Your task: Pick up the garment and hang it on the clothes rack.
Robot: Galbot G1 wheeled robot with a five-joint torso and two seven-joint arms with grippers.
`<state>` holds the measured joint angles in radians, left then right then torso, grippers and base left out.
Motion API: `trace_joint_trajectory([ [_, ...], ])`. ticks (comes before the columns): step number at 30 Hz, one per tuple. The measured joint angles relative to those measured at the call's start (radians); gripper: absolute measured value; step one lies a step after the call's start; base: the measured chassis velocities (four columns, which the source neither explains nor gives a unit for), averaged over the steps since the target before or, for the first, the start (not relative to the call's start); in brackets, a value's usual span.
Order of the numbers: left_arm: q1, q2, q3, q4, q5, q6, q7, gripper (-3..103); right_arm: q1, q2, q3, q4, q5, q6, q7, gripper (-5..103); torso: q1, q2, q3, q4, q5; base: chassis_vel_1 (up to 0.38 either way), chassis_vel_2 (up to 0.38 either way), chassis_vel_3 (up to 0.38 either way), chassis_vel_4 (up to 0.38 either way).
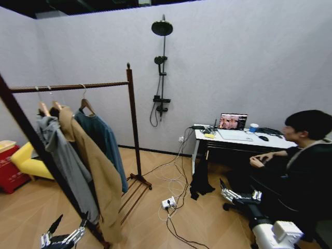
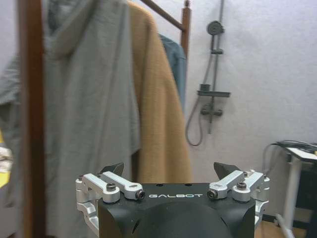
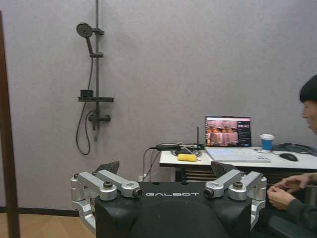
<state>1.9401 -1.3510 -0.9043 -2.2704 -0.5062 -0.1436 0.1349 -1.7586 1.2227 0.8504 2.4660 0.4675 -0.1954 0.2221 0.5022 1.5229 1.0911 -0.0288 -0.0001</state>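
Head view, item one: a dark teal-blue long-sleeved garment of soft fabric (image 1: 104,142) is recorded on a wooden hanger with a metal hook, already hung from the top bar of the tall dark reddish-brown wooden clothes rack (image 1: 136,140). It is placed left of centre in the frame, nearest the far post. Its long axis is vertical, from hook to hem. Beside it, toward the near post, a long tan coat (image 1: 93,171) and a grey hooded sweatshirt (image 1: 65,161) are hung on the same bar.

Item two: the left hand (image 1: 65,236) is seen at the lower left of the frame, at the height of the hanging clothes and close to the rack's near post, with its fingers spread wide and nothing between them. The garment lies farther off, behind the coat and the sweatshirt. The right hand (image 1: 238,196) is held at the lower right, well apart from the rack, also wide and empty. The left arm is judged the nearer to the garment.

Item three: flooring of light wood planks, with white cables and a power strip (image 1: 167,203) lying on it. Walls are plain pale grey; a black shower stand (image 1: 161,67) is fixed at upper centre. A white counter (image 1: 236,139) at centre right carries an open laptop (image 1: 233,122).
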Motion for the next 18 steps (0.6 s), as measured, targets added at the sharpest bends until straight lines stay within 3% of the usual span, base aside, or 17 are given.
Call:
trace_joint_trajectory([
  [18, 0.0, 0.0, 0.0, 0.0, 0.0, 0.0, 0.0, 100, 0.0, 0.0, 0.0, 0.0, 0.0, 0.0, 0.0, 100, 0.0, 0.0, 0.0, -0.0001, 0.0002, -0.12, -0.122, -0.117, -0.128],
])
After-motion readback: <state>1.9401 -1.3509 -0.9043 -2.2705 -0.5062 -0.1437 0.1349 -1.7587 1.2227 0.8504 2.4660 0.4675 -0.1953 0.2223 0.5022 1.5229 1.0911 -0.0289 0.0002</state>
